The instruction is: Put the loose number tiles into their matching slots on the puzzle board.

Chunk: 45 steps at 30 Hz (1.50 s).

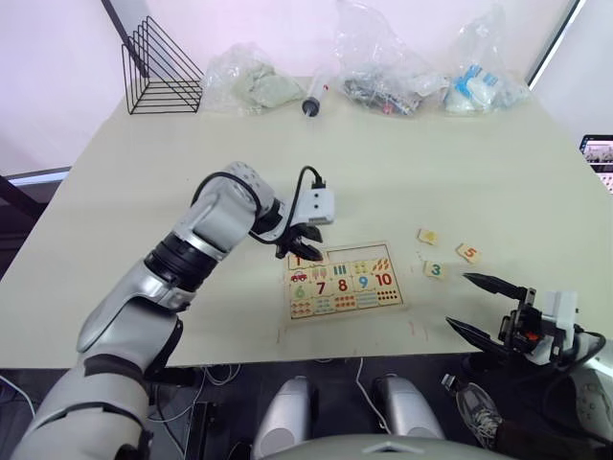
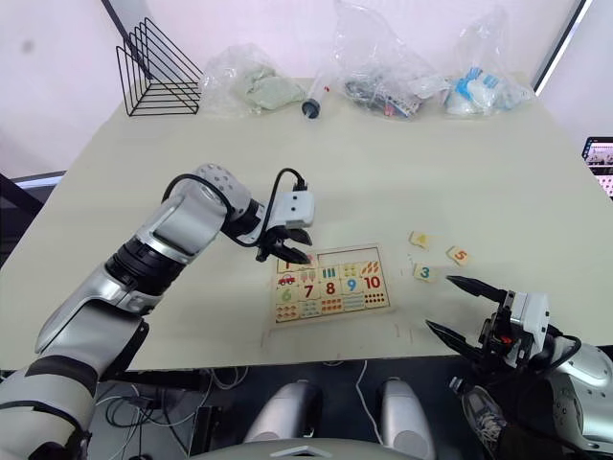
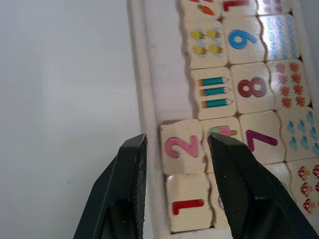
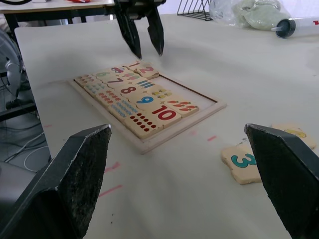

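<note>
Left end effector [image 1: 305,245] hung w/ fingers apart over the puzzle board [image 1: 393,300] on the table [image 1: 402,163], straddling the 2 tile [image 3: 180,148], prob just seated. Right end effector [image 1: 476,304] waited wide open near loose 3 tile [image 1: 436,270], likely next up.

Bright, even indoor light from above; pale table [image 1: 402,163] looks slightly washed out, pinkish tint on the back wall. Soft short shadows under the left gripper [image 1: 305,241] and wire rack [image 1: 158,69]. Glare on plastic bags [image 1: 383,57]. In the wrist views the near black fingers [image 4: 75,179] are blurred, and the tiles far from the left wrist camera [image 3: 279,35] look overexposed and soft.
</note>
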### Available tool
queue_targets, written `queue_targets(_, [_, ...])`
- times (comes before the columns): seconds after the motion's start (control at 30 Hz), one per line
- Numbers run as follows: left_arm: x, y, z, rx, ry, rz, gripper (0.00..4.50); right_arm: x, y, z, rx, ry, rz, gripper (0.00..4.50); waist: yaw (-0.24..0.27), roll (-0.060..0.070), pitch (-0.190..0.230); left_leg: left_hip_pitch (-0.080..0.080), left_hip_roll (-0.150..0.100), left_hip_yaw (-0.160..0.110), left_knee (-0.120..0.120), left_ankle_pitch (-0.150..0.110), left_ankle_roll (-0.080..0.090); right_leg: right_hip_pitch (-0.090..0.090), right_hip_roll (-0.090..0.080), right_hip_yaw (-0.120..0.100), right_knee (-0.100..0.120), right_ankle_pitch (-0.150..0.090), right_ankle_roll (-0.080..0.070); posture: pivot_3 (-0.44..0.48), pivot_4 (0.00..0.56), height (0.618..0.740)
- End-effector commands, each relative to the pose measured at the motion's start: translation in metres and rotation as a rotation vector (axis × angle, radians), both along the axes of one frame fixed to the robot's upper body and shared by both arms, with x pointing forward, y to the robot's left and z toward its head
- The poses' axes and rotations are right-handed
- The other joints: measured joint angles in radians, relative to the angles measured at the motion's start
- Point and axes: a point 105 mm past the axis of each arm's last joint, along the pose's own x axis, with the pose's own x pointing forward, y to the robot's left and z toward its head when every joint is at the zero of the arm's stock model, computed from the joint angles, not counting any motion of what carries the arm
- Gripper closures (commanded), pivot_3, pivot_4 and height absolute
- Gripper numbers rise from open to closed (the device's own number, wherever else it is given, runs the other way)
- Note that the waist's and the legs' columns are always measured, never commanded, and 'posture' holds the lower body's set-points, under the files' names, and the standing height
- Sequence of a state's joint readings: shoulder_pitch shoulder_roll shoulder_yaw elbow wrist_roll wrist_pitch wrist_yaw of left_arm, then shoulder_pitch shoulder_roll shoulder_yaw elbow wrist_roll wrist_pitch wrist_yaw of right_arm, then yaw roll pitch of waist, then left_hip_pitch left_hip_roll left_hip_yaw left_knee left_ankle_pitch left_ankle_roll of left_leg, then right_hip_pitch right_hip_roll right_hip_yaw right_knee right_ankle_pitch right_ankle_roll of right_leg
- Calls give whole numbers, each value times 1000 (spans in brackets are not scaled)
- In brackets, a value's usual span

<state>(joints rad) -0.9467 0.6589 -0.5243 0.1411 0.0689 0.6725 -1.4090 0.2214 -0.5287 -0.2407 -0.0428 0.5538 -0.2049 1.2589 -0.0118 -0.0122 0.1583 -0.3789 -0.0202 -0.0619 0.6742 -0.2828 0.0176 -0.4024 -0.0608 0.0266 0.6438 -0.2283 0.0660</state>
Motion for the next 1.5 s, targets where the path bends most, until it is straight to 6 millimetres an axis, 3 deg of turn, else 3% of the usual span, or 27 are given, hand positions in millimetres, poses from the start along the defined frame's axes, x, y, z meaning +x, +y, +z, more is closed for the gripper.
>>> queue_targets(0.03, [10,7,16,-55,-39,42,2448,-2,0,7,-5,-38,7,0,0,0,0,0,0,0,0,0,0,0,0,0,0,0,0,0,150,740])
queue_targets(0.3, [21,29,13,-99,-71,111,2448,-2,0,7,-6,-37,7,0,0,0,0,0,0,0,0,0,0,0,0,0,0,0,0,0,150,740])
queue_targets(0.47, [15,32,9,-170,-64,82,2448,0,0,7,-6,-38,10,0,-1,0,0,0,0,0,0,0,0,0,0,0,0,0,0,0,150,740])
queue_targets(0.57, [12,33,5,-188,-64,69,3247,1,0,7,-7,-38,13,0,-1,0,0,0,0,-1,0,0,0,0,0,0,0,0,0,0,150,740])
queue_targets(0.67, [12,33,-1,-196,-75,54,4469,1,0,7,-8,-38,16,0,2,0,0,0,0,-1,0,0,0,0,0,0,0,0,0,0,150,740])
queue_targets(1.5, [15,11,-26,-224,-120,-69,4469,-1,-2,8,-11,-40,4,0,1,0,0,0,0,0,0,0,0,0,0,0,0,0,0,0,150,740])
